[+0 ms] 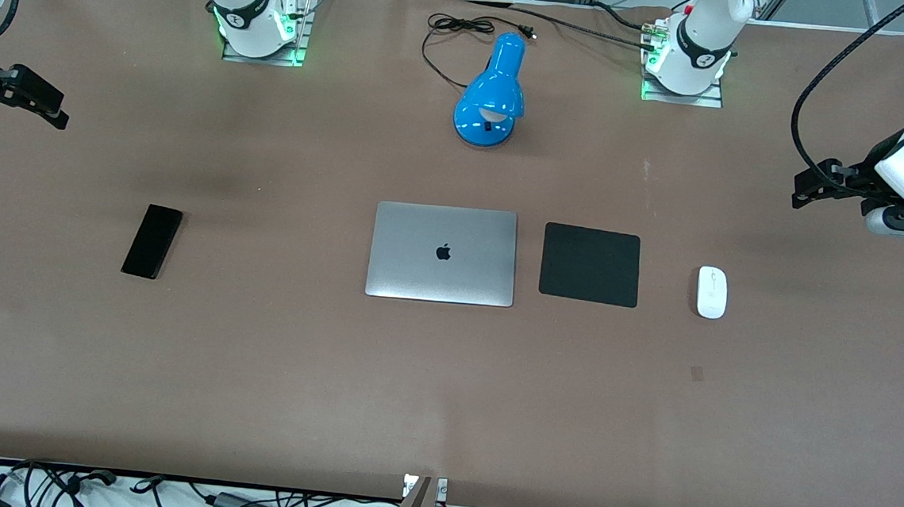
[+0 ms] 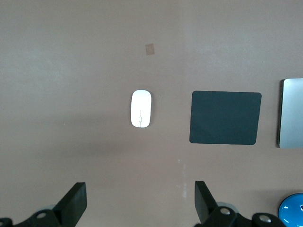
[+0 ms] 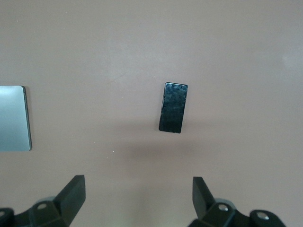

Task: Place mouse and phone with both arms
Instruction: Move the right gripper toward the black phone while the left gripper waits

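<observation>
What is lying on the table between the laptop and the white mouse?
In the front view, the black mouse pad lies between the laptop and the mouse, touching neither.

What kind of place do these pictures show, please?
Probably a robotics lab set up as a mock office desk. Two arms are bolted to a brown table, which carries a closed laptop, a mouse pad, a blue desk lamp, a mouse and a phone.

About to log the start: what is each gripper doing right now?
Left gripper: open, empty, above the mouse.
Right gripper: open, empty, above the phone.
</observation>
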